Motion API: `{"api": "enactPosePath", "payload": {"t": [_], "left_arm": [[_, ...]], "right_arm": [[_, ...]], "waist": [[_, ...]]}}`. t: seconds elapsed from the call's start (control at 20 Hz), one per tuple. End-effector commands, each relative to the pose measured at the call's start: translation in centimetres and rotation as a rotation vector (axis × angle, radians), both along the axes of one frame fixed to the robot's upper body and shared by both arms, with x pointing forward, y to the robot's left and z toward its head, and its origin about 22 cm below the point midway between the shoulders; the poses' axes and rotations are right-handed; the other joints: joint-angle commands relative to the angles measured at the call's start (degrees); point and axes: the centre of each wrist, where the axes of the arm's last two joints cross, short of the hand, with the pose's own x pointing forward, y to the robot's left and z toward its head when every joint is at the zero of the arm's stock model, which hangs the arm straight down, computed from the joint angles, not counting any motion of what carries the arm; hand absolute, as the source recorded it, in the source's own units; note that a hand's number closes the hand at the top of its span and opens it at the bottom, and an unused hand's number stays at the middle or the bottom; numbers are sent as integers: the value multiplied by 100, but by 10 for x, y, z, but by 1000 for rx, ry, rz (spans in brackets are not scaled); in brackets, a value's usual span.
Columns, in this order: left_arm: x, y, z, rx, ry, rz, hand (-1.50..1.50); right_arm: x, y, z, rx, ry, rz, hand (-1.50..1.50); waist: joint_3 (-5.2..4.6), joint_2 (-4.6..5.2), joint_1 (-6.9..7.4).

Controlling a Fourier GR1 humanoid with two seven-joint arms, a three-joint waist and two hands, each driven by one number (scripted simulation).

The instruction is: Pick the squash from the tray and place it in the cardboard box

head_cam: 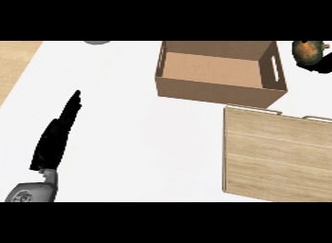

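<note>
Gripping squash [308, 51], right hand [327, 60] up beside cardboard box [218, 90]

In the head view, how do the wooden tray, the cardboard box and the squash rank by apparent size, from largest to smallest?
1. Wooden tray, though its right side is cut off by the view's edge.
2. Cardboard box.
3. Squash, held in the right hand.

cardboard box [221, 76] open-topped; tray [284, 154] bare just beside it.
</note>
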Motion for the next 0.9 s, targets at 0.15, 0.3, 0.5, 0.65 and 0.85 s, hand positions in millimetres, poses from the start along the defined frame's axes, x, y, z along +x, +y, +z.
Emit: {"api": "enactPosePath", "payload": {"t": [0.15,0.3,0.5,0.65,0.85], "left_arm": [[-8,0,-9,9,21,13,0],[-15,8,-14,9,18,29,0],[1,10,0,6,8,56,0],[-2,15,0,9,8,48,0],[-10,3,-9,-2,17,47,0]], "right_arm": [[19,39,18,92,117,265,150],[27,66,21,74,125,274,150],[38,117,26,17,155,293,150],[40,143,4,-7,167,314,150],[39,158,-19,-76,207,312,150]], "waist": [[-17,-67,-132],[-22,-89,-169],[-25,-86,-221],[-24,-84,-222],[-23,-70,-221]]}}
